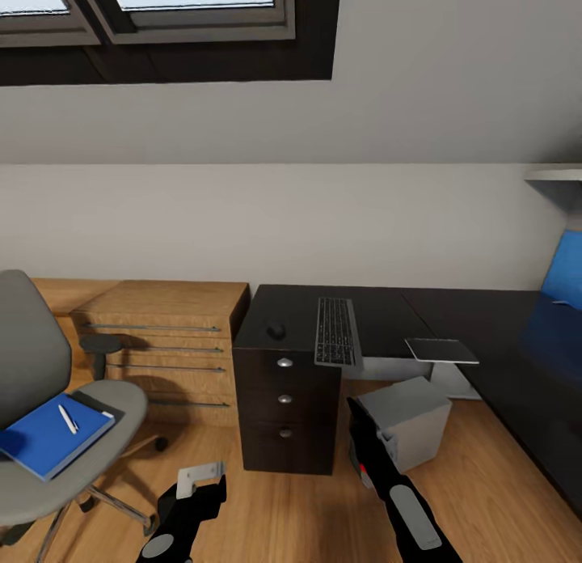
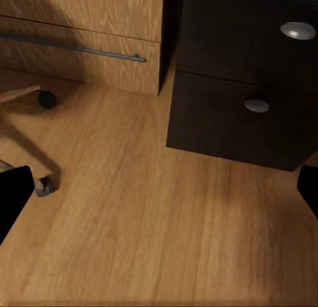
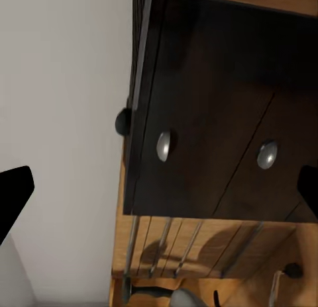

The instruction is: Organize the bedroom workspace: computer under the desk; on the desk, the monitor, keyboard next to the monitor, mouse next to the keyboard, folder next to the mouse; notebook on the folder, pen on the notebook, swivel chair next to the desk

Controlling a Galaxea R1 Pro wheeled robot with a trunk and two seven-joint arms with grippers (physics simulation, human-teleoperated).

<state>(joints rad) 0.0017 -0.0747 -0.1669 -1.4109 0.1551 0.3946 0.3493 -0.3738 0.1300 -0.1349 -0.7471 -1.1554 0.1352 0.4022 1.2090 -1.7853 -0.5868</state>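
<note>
On the dark desk at 12 o'clock from the robot, the keyboard lies flat above the drawer unit, with the mouse near it toward 11 o'clock. The blue monitor stands on the desk at 2 o'clock, well apart from the keyboard. The grey computer sits on the floor partly under the desk edge at 1 o'clock.

Judged status: computer, monitor, keyboard and mouse placements look broadly done, though the keyboard is not yet beside the monitor. Remaining: the folder, the blue notebook and the pen rest stacked on the swivel chair at 9 o'clock. Those three items and the chair itself have yet to be moved.

Left gripper: jaws spread wide, holding nothing, aimed at the wood floor. Right gripper: jaws spread wide, holding nothing, facing the drawer fronts.

Surface and room: plank wood flooring, a light wooden dresser at 10 o'clock beside the drawer unit, a pale wall and a skylight in the sloped ceiling.
</note>
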